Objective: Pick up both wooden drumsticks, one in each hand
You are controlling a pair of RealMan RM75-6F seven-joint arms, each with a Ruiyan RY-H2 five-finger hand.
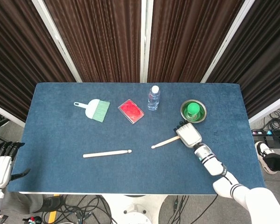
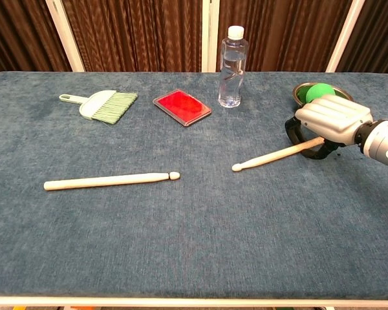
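Note:
Two wooden drumsticks lie flat on the blue table (image 1: 60, 135). One drumstick (image 1: 107, 153) (image 2: 110, 180) rests left of centre, untouched. The other drumstick (image 1: 164, 142) (image 2: 271, 155) lies slanted at centre right, its tip pointing left. My right hand (image 1: 189, 134) (image 2: 330, 119) is cupped over this stick's butt end, its dark fingers (image 2: 292, 132) arched down on both sides of it, with a gap still showing around the wood. My left hand (image 1: 1, 165) hangs off the table's left front corner with fingers apart, holding nothing.
Along the back stand a green-bristled hand brush (image 1: 95, 109) (image 2: 103, 104), a red flat case (image 1: 131, 111) (image 2: 182, 106), a water bottle (image 1: 153, 98) (image 2: 231, 68), and a metal bowl (image 1: 200, 116) (image 2: 300, 88) with a green ball, just behind my right hand.

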